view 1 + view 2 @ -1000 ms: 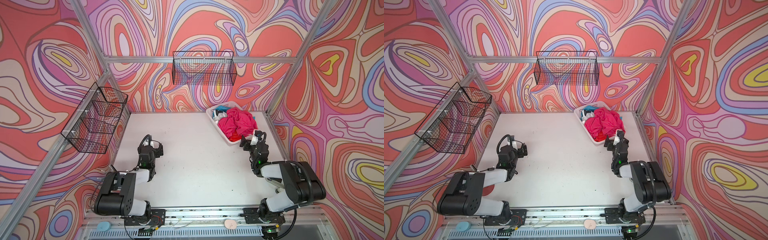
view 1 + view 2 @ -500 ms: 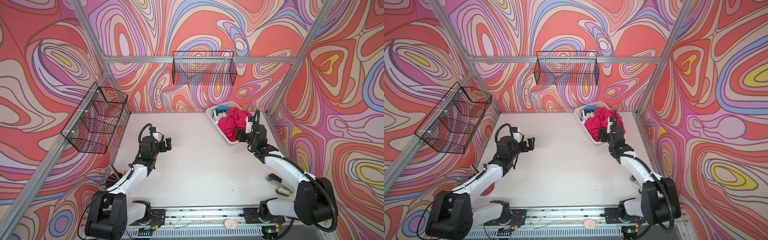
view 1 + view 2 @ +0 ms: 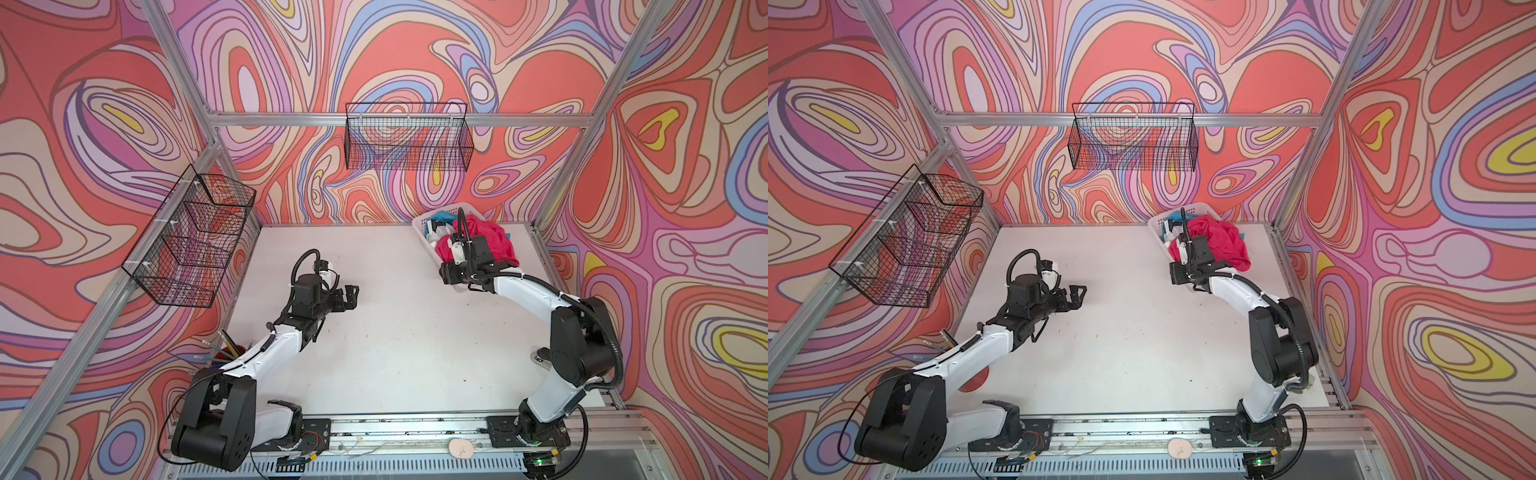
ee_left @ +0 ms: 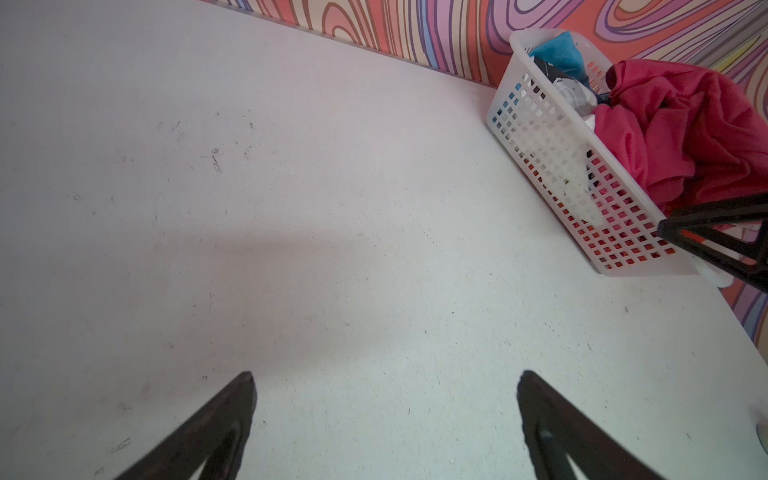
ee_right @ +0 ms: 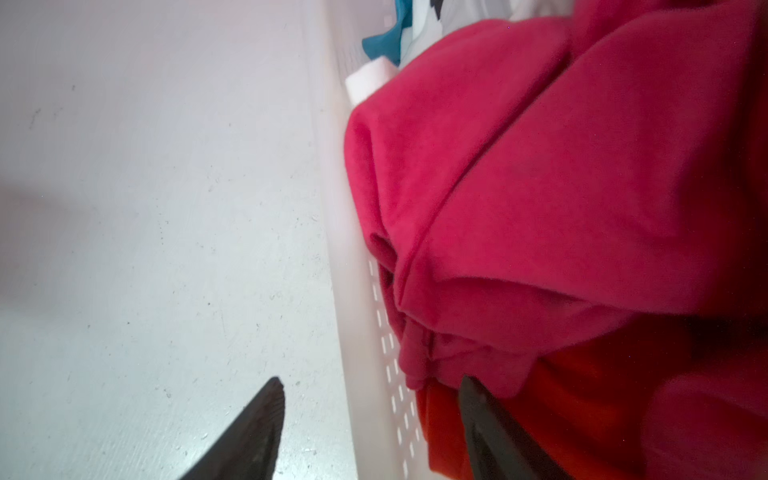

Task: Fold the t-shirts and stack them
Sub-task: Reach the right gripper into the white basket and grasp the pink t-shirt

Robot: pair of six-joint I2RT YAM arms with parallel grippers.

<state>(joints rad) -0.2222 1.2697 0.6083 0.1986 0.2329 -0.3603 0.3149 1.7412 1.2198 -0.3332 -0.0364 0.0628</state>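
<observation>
Right wrist view, right hand [image 5: 370, 380] spread astride basket [image 5: 345, 208] wall, magenta shirt [image 5: 540, 187] beside it, left hand [image 4: 385, 374] spread

Bright, even light, hardly any glare.
Only faint, soft shadows on the table [image 3: 395, 353]; the pink shirt [image 5: 540, 187], at 1 o'clock, blurs in the right wrist view.

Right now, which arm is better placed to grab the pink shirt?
Probably the right: the right gripper hangs at the basket beside the pink shirt; the left gripper is over the table, apart.
</observation>
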